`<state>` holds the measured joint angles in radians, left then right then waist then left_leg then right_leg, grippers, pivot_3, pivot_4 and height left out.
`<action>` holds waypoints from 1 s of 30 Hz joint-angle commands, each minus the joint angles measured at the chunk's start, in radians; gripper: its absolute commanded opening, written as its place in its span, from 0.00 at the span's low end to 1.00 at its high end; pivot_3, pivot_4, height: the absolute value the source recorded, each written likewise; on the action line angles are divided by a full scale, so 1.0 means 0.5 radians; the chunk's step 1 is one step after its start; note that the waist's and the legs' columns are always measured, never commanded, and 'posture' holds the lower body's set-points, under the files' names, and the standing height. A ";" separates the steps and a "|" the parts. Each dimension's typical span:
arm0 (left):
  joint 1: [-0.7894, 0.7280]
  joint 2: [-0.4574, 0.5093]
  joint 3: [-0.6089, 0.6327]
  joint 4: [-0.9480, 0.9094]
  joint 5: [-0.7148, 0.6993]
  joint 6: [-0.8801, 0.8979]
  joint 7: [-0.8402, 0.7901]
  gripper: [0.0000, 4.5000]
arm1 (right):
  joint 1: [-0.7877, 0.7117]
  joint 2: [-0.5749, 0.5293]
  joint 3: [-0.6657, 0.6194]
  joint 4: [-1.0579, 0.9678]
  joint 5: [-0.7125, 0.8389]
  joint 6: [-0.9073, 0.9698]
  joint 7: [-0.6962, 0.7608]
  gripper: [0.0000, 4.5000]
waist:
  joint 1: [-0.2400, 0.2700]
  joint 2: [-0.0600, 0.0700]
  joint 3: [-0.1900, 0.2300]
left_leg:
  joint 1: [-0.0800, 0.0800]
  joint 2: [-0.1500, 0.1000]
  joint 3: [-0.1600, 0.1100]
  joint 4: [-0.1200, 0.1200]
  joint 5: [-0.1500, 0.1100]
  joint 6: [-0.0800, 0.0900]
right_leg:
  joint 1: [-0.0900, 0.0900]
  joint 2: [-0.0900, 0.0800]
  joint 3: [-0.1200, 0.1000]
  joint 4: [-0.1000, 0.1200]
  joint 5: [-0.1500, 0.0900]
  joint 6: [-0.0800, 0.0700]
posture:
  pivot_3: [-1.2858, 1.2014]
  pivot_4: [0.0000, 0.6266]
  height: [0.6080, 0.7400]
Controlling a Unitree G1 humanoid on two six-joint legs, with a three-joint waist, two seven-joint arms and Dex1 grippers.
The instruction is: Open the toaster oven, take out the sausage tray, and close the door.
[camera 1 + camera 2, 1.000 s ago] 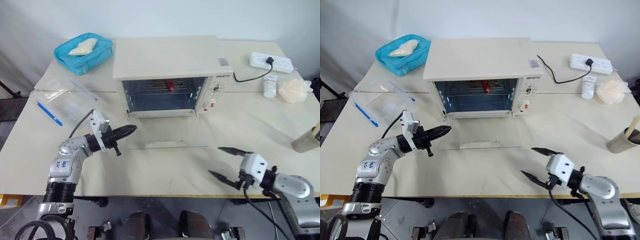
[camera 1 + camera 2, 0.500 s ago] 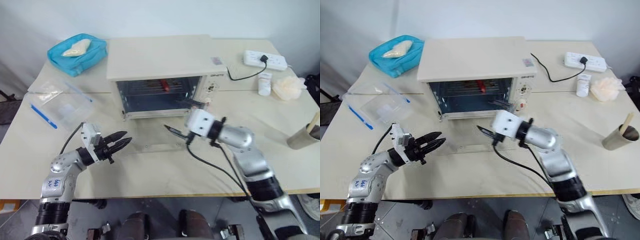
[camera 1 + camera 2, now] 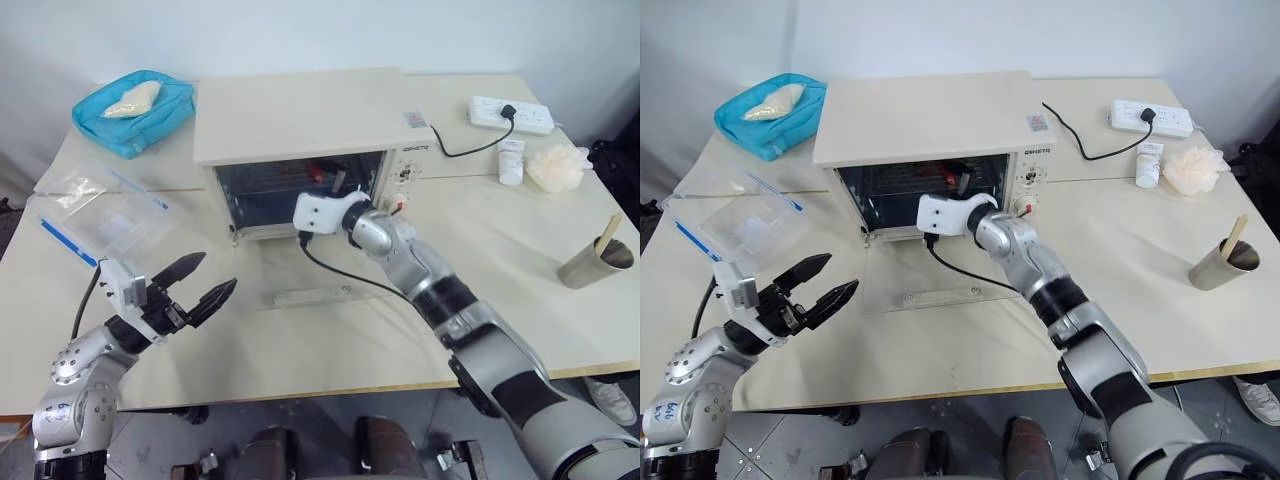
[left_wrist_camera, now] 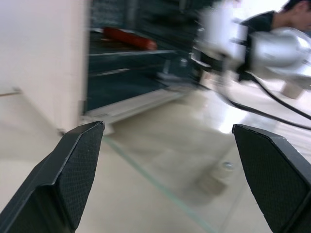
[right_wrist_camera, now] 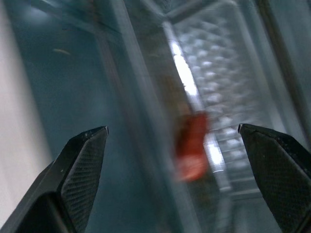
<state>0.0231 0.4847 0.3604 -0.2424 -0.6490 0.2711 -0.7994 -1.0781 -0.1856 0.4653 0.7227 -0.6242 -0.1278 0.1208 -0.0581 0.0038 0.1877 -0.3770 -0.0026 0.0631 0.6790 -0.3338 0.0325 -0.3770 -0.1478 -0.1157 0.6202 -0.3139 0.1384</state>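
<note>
The tray [image 5: 214, 97] sits on the rack inside the oven [image 3: 300, 115], with the red sausage [image 5: 190, 145] lying on its ridged metal. It cannot be lifted straight out, so it has to be drawn forward through the mouth. The door [image 3: 940, 275] lies folded flat on the tabletop [image 3: 520, 260] in front of the opening, glass up, its white handle [image 3: 298, 296] at the near edge. That leaves the mouth clear and gives the tray a level path outward.

The right pincer [image 5: 177, 160] is at the oven mouth, roughly level and aimed inward. Its fingers stand wide with nothing between them, the sausage and the tray's front edge framed in the gap. I judge it is lined up to close on the tray's rim; the sausage lies close to that line, so a grip too far in could nudge it.

The left pincer [image 3: 197, 282] hangs over the near left of the tabletop, its fingertips close to the door's left edge. Its fingers are spread wide and empty, out of the right arm's way. From there it is placed, I judge, to come back for the handle once the tray is out.

A clear bag with a blue strip [image 3: 95, 215] and a blue pouch [image 3: 130, 105] lie off to the left, uninvolved.
</note>
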 commanded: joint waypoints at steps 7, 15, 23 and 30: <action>-0.042 0.005 0.004 -0.045 -0.063 0.015 -0.001 1.00 | -0.163 0.120 0.095 0.226 -0.086 -0.197 -0.192 0.49 | 0.002 0.000 0.000 | 0.000 -0.002 -0.001 0.000 0.000 0.000 | 0.000 -0.001 0.003 0.000 0.000 0.000 | 0.52 0.24 1.00; -0.151 0.028 -0.031 0.038 -0.048 0.011 -0.034 1.00 | -0.161 0.145 0.070 0.262 -0.079 -0.169 -0.156 0.01 | 0.000 -0.001 -0.001 | 0.000 -0.001 -0.002 0.000 0.000 0.000 | 0.000 0.000 0.002 0.001 0.000 0.000 | 0.52 0.24 1.00; -0.607 0.068 -0.174 0.381 0.016 0.006 -0.165 1.00 | -0.104 0.089 0.068 0.119 -0.074 -0.240 -0.104 0.01 | 0.009 -0.001 -0.001 | -0.001 -0.002 -0.003 0.000 0.000 -0.001 | 0.000 0.001 0.001 0.001 0.000 0.000 | 0.52 0.24 1.00; -0.964 0.023 -0.225 0.699 0.087 -0.093 -0.198 1.00 | 0.094 0.021 0.090 -0.305 -0.040 -0.284 0.133 0.01 | -0.002 -0.002 -0.001 | -0.001 -0.003 -0.006 -0.011 0.000 -0.001 | -0.004 0.001 -0.004 0.001 0.000 0.001 | 0.52 0.24 1.00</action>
<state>-0.4347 0.4897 0.2278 0.0933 -0.6134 0.2511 -0.8993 -1.0387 -0.1865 0.5276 0.6764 -0.6854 -0.2359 0.1693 -0.0591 0.0030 0.1873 -0.3773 -0.0037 0.0588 0.6726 -0.3339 0.0320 -0.3787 -0.1474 -0.1188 0.6208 -0.3137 0.1387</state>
